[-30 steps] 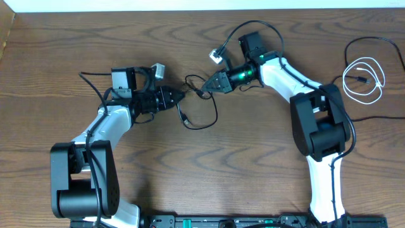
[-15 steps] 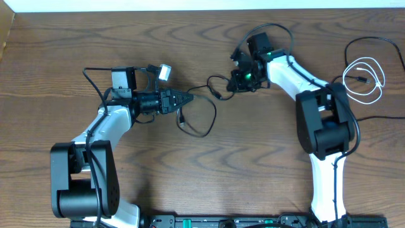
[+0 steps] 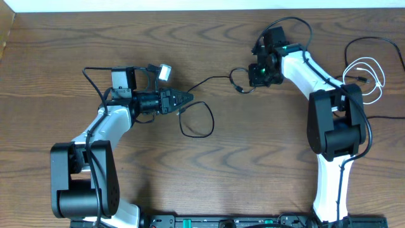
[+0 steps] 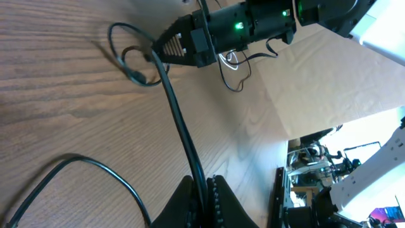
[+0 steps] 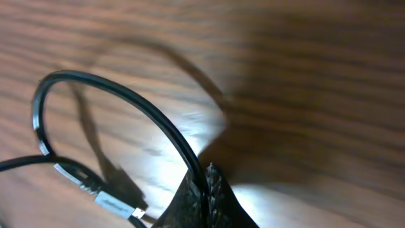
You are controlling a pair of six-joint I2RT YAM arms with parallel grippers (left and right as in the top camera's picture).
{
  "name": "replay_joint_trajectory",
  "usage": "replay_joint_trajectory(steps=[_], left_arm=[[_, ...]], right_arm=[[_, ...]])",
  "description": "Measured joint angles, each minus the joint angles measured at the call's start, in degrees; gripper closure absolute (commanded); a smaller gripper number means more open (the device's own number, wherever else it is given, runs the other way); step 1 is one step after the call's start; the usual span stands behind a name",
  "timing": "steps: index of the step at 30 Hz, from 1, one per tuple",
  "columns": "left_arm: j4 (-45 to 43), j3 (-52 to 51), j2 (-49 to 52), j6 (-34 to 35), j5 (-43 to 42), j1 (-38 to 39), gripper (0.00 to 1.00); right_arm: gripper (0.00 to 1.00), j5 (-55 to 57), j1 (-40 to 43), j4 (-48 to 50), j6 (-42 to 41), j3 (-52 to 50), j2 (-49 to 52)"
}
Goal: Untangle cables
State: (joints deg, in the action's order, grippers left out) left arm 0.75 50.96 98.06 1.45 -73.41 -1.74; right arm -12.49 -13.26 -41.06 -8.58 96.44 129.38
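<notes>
Three cables counted, one white, two black. The white cable (image 3: 344, 80) lay coiled with a black one by the table's (image 3: 190, 190) right edge, apparently free. The other black cable (image 4: 181, 121) stretched mid-table, with the left gripper (image 3: 188, 97) and right gripper (image 4: 156, 54) both clamped on it. Two loops were left to pull out, I'd say.

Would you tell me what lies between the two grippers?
Just one black cable, held by left gripper and right gripper, over bare table; overhead view.

Overhead: fixed high, straight down, whole table (image 3: 253, 177). Left wrist: low, looks along black cable (image 4: 180, 120) toward right gripper (image 4: 155, 54). Right wrist: pressed close over table. Shared: that cable.
</notes>
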Motion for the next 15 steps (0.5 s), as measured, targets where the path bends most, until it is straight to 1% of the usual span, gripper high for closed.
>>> replay_joint_trajectory(steps=[4, 7, 9, 12, 15], left_arm=[[0.02, 0.00, 0.00, 0.00, 1.38, 0.02, 0.92], [0.00, 0.00, 0.00, 0.00, 1.99, 0.00, 0.92], [0.02, 0.00, 0.00, 0.00, 2.23, 0.00, 0.92], [0.04, 0.00, 0.00, 0.26, 3.82, 0.02, 0.92], [0.79, 0.00, 0.00, 2.47, 8.90, 0.00, 0.92]], right_arm=[[0.99, 4.44, 0.07, -0.02, 0.00, 0.17, -0.13], [0.99, 4.26, 0.07, -0.09, 0.04, 0.24, -0.13], [0.99, 1.66, 0.09, -0.26, 0.68, 0.24, -0.13], [0.99, -5.57, 0.07, -0.76, 3.19, 0.07, -0.04], [0.99, -13.51, 0.02, -0.66, 6.25, -0.09, 0.00]])
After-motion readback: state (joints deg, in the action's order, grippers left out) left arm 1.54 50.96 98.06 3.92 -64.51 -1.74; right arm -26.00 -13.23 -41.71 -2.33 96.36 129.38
